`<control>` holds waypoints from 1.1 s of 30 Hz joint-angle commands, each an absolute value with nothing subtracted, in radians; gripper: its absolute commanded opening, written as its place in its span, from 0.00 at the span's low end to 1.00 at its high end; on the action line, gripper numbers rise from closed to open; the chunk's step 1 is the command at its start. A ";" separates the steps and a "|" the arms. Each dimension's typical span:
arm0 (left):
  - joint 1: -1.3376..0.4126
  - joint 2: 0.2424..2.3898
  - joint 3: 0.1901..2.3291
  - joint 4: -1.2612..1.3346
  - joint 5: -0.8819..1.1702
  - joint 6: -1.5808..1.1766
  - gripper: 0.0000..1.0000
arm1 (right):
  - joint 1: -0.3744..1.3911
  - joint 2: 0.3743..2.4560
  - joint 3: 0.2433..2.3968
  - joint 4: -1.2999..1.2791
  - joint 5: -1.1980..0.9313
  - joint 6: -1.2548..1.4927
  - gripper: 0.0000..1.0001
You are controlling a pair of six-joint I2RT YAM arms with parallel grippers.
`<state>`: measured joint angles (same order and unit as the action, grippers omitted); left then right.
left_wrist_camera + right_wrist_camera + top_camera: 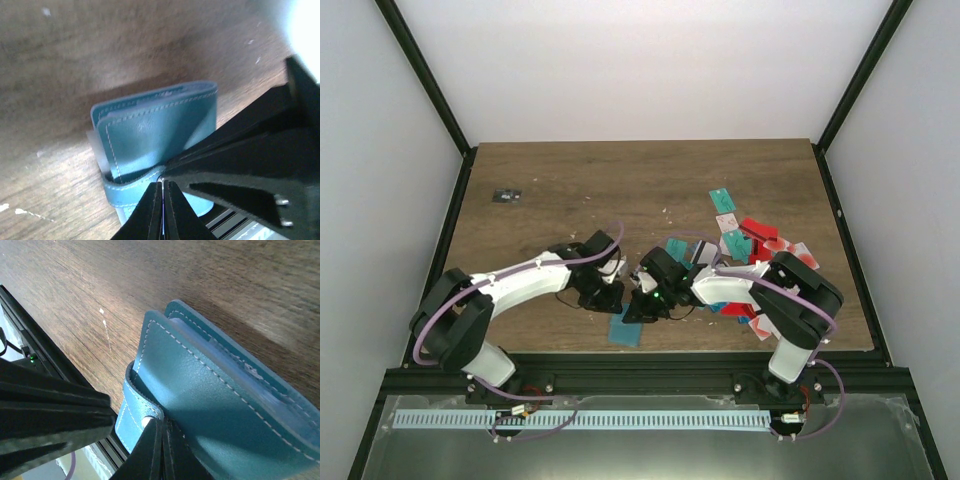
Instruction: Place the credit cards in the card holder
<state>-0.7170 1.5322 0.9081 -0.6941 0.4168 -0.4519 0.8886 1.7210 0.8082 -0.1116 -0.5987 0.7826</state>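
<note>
Pinching the folded card holder (630, 330), the right claw (162, 450) sat clamped narrow on it, the left claw shut and empty above; opening seemed the step, calling next for parting its flaps.

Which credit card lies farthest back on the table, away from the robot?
The teal card, tilted, beyond all the others; the pale pink card lies just nearer, the red cards nearer still.

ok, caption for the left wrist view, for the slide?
Left gripper shut and empty above the folded blue card holder, wooden table behind.
</note>
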 commanded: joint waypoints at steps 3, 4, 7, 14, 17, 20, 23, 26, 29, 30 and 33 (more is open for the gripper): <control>-0.767 1.517 0.858 -0.712 0.378 -0.525 0.04 | 0.917 1.778 0.755 -0.212 -0.513 0.783 0.01; -0.774 1.517 0.854 -0.710 0.374 -0.531 0.04 | 0.918 1.778 0.755 -0.210 -0.513 0.784 0.01; -0.788 1.522 0.848 -0.699 0.364 -0.541 0.04 | 0.924 1.779 0.754 -0.207 -0.512 0.787 0.01; -0.809 1.551 0.855 -0.683 0.341 -0.550 0.04 | 0.936 1.787 0.754 -0.204 -0.510 0.792 0.01; -0.818 1.567 0.857 -0.682 0.331 -0.555 0.04 | 0.936 1.786 0.752 -0.204 -0.509 0.792 0.01; -0.832 1.583 0.857 -0.685 0.321 -0.562 0.04 | 0.938 1.784 0.750 -0.204 -0.508 0.791 0.01; -0.852 1.591 0.859 -0.700 0.307 -0.575 0.04 | 0.939 1.780 0.746 -0.201 -0.511 0.791 0.01; -0.875 1.600 0.847 -0.703 0.305 -0.597 0.04 | 0.947 1.774 0.732 -0.191 -0.511 0.798 0.01; -0.901 1.618 0.819 -0.696 0.302 -0.619 0.04 | 0.963 1.775 0.716 -0.173 -0.514 0.811 0.01; -0.909 1.622 0.807 -0.690 0.299 -0.628 0.04 | 0.970 1.776 0.711 -0.165 -0.514 0.817 0.01; -0.920 1.617 0.783 -0.680 0.286 -0.641 0.04 | 0.981 1.778 0.692 -0.144 -0.519 0.832 0.01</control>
<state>-0.8764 1.5574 0.8547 -0.6922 0.2852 -0.6106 0.9119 1.7107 0.7650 -0.0387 -0.5877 0.8234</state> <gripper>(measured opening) 0.040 0.018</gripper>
